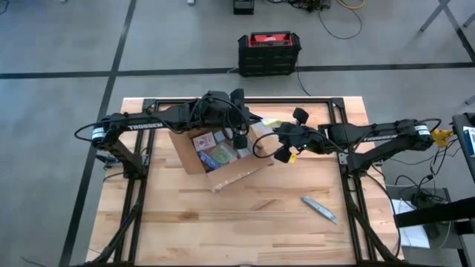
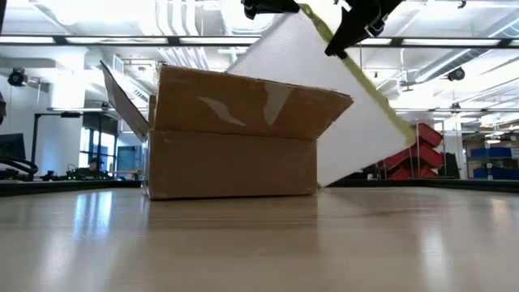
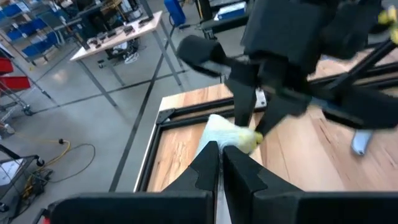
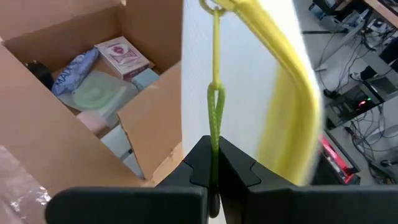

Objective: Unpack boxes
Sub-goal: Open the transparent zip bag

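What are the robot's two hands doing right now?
Left end effector: shut on the pouch.
Right end effector: shut on the pouch's green pull cord.

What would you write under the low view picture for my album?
Both grippers, left and right, hold a white pouch up beside the open cardboard box.

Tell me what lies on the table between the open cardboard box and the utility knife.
Nothing: in the high view the wooden table is bare between the open brown cardboard box and the grey utility knife.
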You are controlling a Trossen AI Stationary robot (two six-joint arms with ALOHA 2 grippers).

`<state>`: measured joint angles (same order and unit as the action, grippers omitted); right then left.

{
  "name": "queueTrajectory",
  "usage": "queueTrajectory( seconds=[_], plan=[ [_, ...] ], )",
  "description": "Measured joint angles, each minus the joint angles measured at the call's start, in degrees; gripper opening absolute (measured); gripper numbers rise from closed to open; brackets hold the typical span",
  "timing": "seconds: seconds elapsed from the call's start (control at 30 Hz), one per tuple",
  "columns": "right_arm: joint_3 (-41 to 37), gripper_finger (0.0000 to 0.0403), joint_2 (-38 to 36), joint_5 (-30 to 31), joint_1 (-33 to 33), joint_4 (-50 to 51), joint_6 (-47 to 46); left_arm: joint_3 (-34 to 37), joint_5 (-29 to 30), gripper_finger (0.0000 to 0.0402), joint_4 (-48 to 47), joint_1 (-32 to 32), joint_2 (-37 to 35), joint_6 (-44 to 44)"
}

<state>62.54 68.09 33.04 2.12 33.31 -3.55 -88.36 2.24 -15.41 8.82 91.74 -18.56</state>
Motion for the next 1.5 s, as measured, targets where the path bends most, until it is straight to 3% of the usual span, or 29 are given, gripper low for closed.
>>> queueTrajectory(
  seconds=[0.33,0.6,0.97,1.1,1.5],
  plan=[
    [-0.6,0.0,-4.9,-0.4,0.6,4.7,-2.6,0.0,-1.3,0.0,-2.7,0.0,-0.5,-0.4],
    [-4.0,0.0,-5.7,-10.8,0.8,4.8,-4.6,-0.1,-2.6,0.0,-2.1,0.0,-2.9,-0.4],
    [-4.6,0.0,-6.5,-11.0,1.4,0.5,-2.3,-0.1,-7.3,0.0006,-2.8,-0.8,-0.4,-3.6],
    [-4.6,0.0,-6.6,-11.0,2.6,0.5,-1.7,0.0,-7.4,0.0037,-2.9,-0.8,1.7,-6.0],
    [-3.9,0.0,-7.3,-10.9,5.3,-0.6,-0.4,0.0,-10.0,0.0187,-0.4,-0.5,11.3,-8.4]
  ],
)
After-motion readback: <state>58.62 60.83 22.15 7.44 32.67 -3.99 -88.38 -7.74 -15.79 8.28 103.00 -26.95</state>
